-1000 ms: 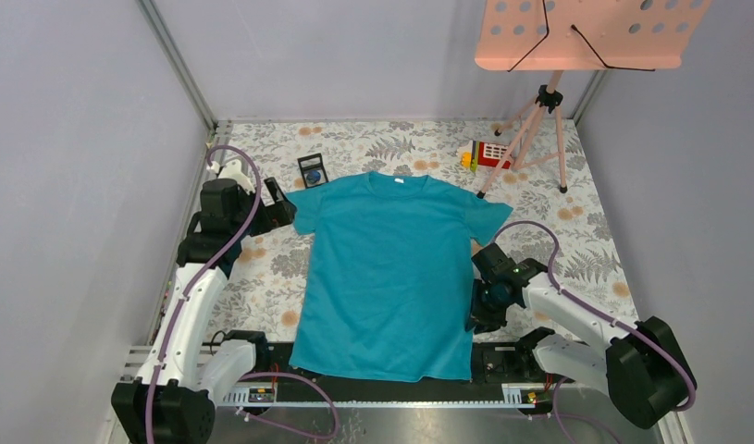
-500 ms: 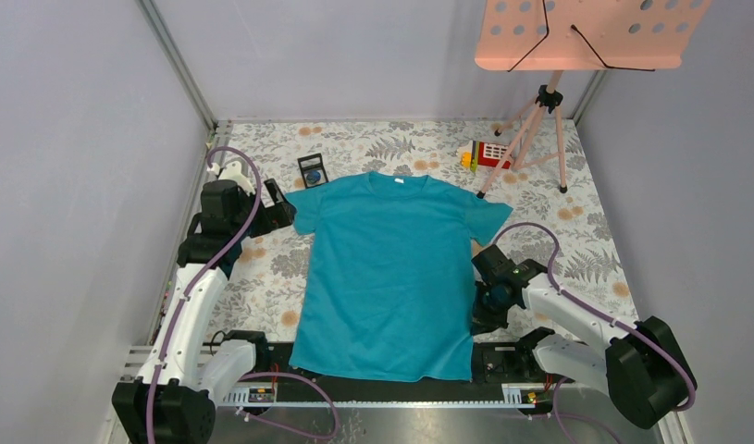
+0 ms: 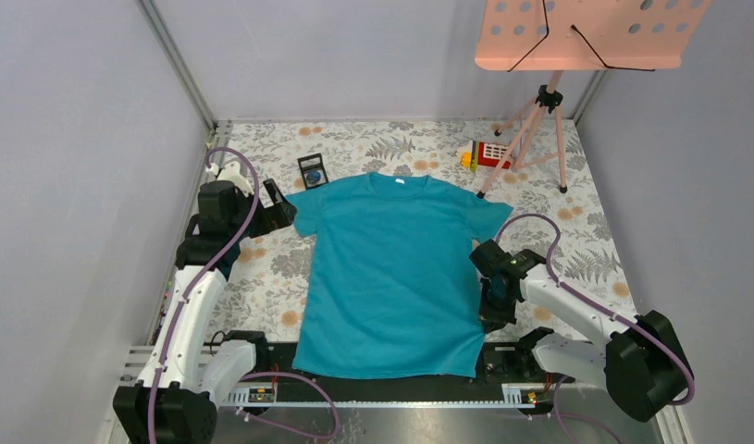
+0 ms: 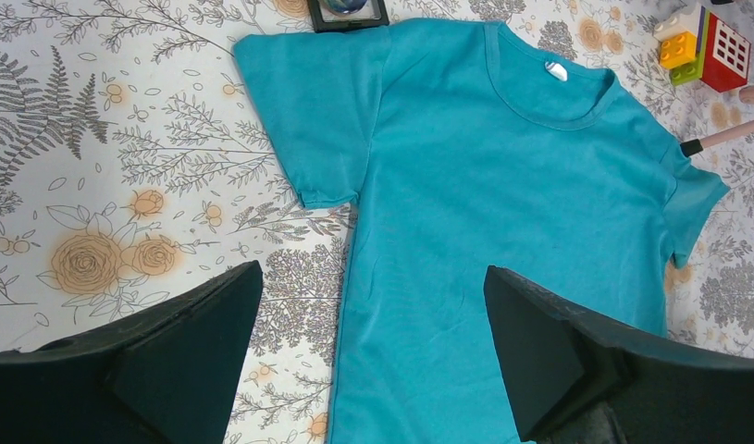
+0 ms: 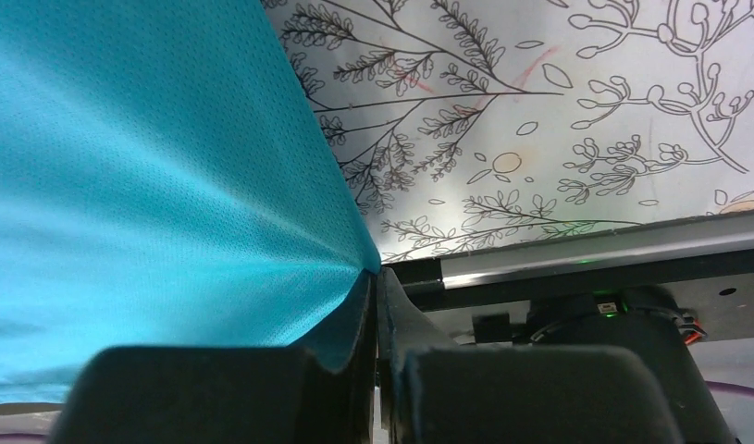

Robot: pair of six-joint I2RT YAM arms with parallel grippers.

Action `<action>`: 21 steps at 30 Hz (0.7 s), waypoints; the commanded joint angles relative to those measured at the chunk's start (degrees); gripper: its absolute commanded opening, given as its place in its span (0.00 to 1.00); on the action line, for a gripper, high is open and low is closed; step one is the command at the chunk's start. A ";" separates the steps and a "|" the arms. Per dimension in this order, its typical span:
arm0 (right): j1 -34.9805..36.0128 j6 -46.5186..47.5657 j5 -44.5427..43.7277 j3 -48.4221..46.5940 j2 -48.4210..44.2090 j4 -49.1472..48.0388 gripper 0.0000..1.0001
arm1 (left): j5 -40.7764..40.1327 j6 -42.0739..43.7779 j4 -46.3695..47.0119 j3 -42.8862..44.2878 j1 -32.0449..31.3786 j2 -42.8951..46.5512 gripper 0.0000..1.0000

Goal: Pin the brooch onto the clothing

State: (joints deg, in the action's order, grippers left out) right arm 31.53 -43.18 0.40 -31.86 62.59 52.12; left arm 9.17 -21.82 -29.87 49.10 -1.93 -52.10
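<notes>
The teal T-shirt point(image 3: 391, 268) lies flat on the floral table, neck label at the far end. The brooch point(image 3: 312, 173), a small dark-blue disc, sits in a black square stand point(image 3: 313, 165) just beyond the shirt's left sleeve; it also shows at the top edge of the left wrist view point(image 4: 345, 5). My left gripper point(image 3: 278, 208) is open and empty beside that sleeve, looking down over the shirt point(image 4: 502, 185). My right gripper point(image 3: 488, 319) is shut on the shirt's lower right side edge point(image 5: 151, 166), jaws pressed together on the cloth point(image 5: 375, 287).
A pink music stand on a tripod point(image 3: 539, 102) stands at the back right, one leg tip near the shirt's right sleeve. A toy brick house point(image 3: 488, 153) lies beside it. A black rail point(image 3: 391, 387) runs along the near edge. Grey walls enclose the table.
My right gripper has shifted slightly right and drawn the shirt's lower right edge outward with it. The left arm has barely moved.
</notes>
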 commanded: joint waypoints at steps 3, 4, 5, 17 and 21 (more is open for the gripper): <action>1.92 -0.85 -3.15 -0.86 2.03 2.83 0.00 | 3.27 0.49 2.97 -0.23 0.70 1.07 0.99; 2.02 -0.92 -3.09 -1.08 1.95 2.82 0.00 | 3.42 0.49 2.99 -0.30 0.77 1.04 0.99; 2.10 -1.02 -2.98 -1.37 1.69 2.77 0.00 | 3.40 0.50 2.98 -0.36 0.79 1.03 0.99; 2.09 2.19 -2.51 -14.42 -4.28 0.04 0.59 | 0.90 1.26 4.06 2.97 0.60 -2.35 0.97; 2.07 4.10 -2.26 -16.98 -4.77 -2.90 0.62 | -1.12 1.38 4.45 7.99 -1.39 -7.05 0.97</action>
State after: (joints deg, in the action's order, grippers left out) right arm 33.04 -41.56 -0.69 -45.69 58.72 51.51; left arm 10.50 -21.34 -29.47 50.76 -1.76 -55.68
